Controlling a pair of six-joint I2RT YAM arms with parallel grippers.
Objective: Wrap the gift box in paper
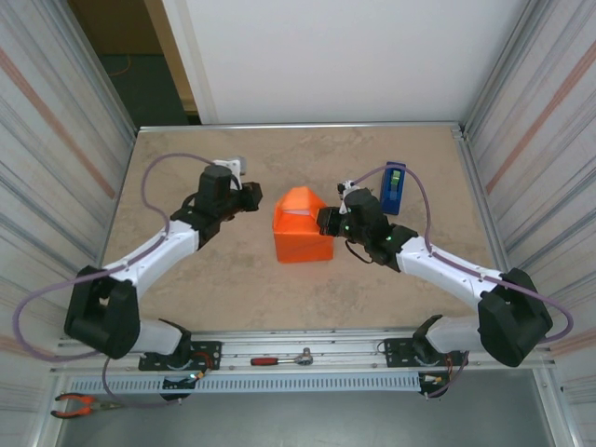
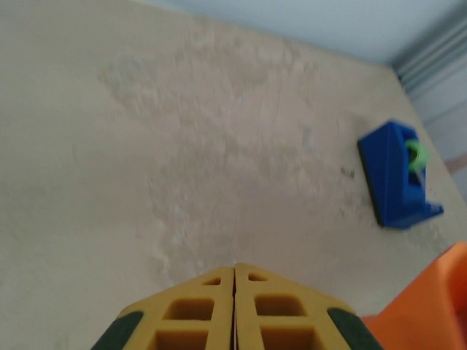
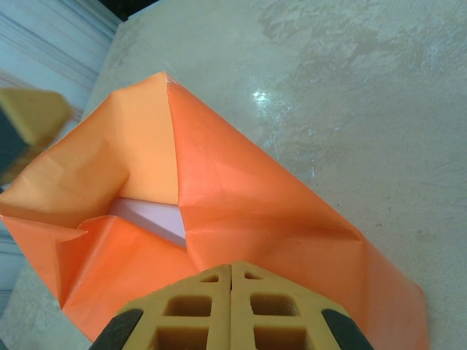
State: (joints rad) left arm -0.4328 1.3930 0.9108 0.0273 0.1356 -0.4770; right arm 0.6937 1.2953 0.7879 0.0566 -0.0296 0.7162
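With the box (image 1: 302,228) central on the tabletop (image 1: 214,289), your left claw (image 1: 254,196) pressed together beside it and right claw (image 3: 231,264) pressed together against its paper (image 3: 248,197), you needed to crease the open flaps (image 3: 135,171) flat.

Blue tape dispenser (image 1: 393,187) w/ green roll is sitting on table (image 1: 233,289), rt side twd back. Red-handled ratchet (image 1: 279,358) is lying on front rail; orange-handled pliers (image 1: 79,404) are lying btm left.

Creased paper (image 3: 255,204) (faintly glossy), matt stone-look table (image 1: 233,275).
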